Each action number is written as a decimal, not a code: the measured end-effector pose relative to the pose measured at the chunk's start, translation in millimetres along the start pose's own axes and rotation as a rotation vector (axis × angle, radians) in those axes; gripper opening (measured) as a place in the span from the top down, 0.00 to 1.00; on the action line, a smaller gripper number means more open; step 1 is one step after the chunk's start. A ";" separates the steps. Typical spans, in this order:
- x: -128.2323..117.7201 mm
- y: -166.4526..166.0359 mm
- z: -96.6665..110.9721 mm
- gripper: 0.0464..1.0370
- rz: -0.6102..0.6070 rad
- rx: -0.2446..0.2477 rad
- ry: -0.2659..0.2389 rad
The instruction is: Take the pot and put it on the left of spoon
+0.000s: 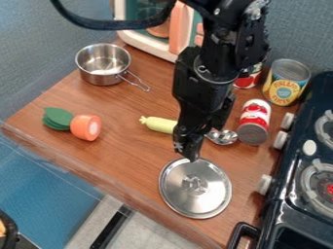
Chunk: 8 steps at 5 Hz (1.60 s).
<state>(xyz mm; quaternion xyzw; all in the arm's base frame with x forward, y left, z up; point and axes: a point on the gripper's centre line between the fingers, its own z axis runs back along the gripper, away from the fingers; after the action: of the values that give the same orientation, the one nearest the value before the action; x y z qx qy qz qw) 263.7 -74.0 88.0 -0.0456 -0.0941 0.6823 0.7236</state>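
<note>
Pot (102, 78): steel, upright on the tabletop (127, 160), toward its far left corner; wire handle (135, 80) angled toward the middle. Spoon (223, 137): shiny bowl right of the arm (207, 78), partly hidden by it. Pale yellow-green piece (158, 124) in line on the arm's other side; cannot tell if joined to the spoon.

End effector (189, 147): hangs down, its tip over the far rim of the metal lid (195, 194) in the camera view, well apart from the pot. Whether apart, together or clamped, cannot tell.

Orange toy vegetable (86, 127), green top, near the left edge. Red-and-white can (254, 121) on its side just beside the spoon; yellow-labelled can (286, 82) upright behind. Black stove (286, 214) at right.
</note>
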 end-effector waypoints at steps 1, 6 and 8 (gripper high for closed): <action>0.2 3.1 -4.6 0.04 -0.004 0.024 -0.006; 184.6 -50.5 -17.6 0.04 0.327 0.050 -0.171; 226.4 -74.5 -66.9 0.04 0.280 0.117 -0.223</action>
<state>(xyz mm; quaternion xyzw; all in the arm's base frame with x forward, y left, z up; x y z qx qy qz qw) 361.5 150.8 53.8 0.0597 -0.1265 0.7814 0.6082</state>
